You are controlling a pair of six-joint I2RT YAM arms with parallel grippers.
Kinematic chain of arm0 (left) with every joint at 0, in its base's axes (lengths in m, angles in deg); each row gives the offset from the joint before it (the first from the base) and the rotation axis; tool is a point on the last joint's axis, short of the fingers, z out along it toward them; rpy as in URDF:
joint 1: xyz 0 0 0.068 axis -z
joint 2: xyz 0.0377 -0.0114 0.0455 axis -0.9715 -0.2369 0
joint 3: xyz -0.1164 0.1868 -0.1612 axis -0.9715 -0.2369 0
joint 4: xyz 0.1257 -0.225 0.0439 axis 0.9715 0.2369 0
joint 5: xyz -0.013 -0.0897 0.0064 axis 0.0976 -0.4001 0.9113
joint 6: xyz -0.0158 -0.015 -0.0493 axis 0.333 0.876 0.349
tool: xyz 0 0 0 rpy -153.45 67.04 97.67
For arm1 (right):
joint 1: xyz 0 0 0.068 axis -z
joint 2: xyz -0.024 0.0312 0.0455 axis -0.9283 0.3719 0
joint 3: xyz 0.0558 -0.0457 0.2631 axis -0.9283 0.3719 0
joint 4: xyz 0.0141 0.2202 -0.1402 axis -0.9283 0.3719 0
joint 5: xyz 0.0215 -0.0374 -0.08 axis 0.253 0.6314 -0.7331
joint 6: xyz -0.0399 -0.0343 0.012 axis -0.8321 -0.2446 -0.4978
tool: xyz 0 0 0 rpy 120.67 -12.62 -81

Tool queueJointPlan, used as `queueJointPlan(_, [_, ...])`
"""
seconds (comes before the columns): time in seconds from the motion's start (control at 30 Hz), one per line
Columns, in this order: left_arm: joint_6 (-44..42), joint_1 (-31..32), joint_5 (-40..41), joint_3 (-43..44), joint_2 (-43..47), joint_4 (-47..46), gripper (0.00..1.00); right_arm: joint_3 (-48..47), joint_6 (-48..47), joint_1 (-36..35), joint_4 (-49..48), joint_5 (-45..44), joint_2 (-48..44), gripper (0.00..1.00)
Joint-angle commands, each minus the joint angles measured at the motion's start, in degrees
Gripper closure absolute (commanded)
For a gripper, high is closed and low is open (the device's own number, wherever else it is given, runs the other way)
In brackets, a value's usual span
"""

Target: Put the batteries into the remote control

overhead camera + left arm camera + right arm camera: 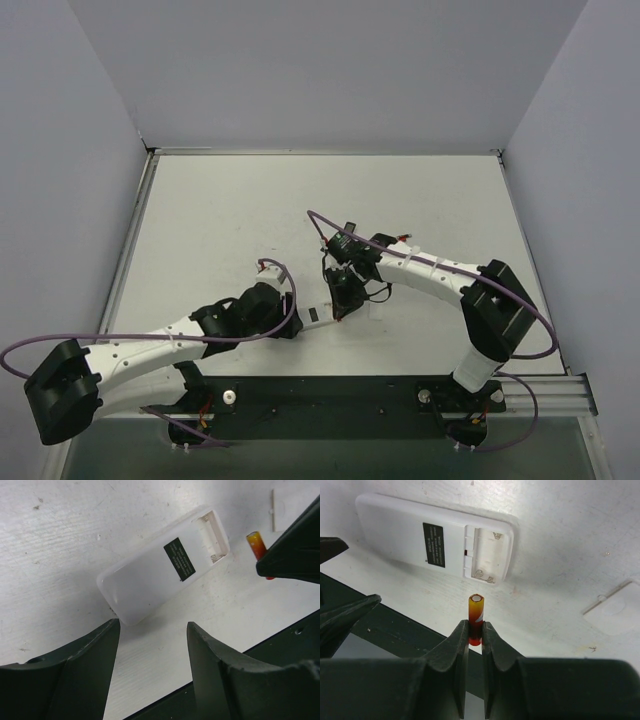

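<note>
One small red-and-yellow battery (pixel 475 617), light, rigid and likely slippery, we pinch at its lower end in our closed right gripper (pixel 475 635) just beside the white remote control (pixel 432 537) lying compartment-up on the table, left gripper (pixel 152 650) open.

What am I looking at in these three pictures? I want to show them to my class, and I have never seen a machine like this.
These are two white robot arms bolted to the near edge of a pale table, each ending in a black two-finger gripper. One picture looks down from above; the other two come from small cameras on each wrist.

On the table lies a short, broad white remote control, back face up, with a dark label and its battery compartment open and empty. A flat white piece, probably its cover, lies nearby.

The right gripper pinches a thin red-and-yellow battery upright near the compartment. The left gripper is open and holds nothing, just beside the remote.
</note>
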State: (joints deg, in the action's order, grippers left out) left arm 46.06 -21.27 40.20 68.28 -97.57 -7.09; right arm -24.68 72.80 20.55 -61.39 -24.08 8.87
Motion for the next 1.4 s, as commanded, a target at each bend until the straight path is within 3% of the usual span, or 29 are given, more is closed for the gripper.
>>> queueJointPlan(0.0, [2.06,-0.18,5.05,-0.72,3.86,1.35,0.34,-4.69,-2.44,0.24,5.52,-0.94,2.77,1.0])
queueJointPlan(0.2, [2.5,-0.45,6.12,-1.87,5.71,1.53,0.34,-7.59,-3.06,0.07,7.63,-0.77,6.02,1.0])
queueJointPlan(0.9, [2.77,-0.62,6.65,-4.06,8.52,1.09,0.34,-11.99,-0.34,-0.02,9.91,-4.02,12.79,0.82])
queueJointPlan(1.37, [2.51,-0.8,6.82,-4.77,10.28,1.1,0.34,-12.6,-0.51,-1.86,10.88,-7.18,11.21,0.82])
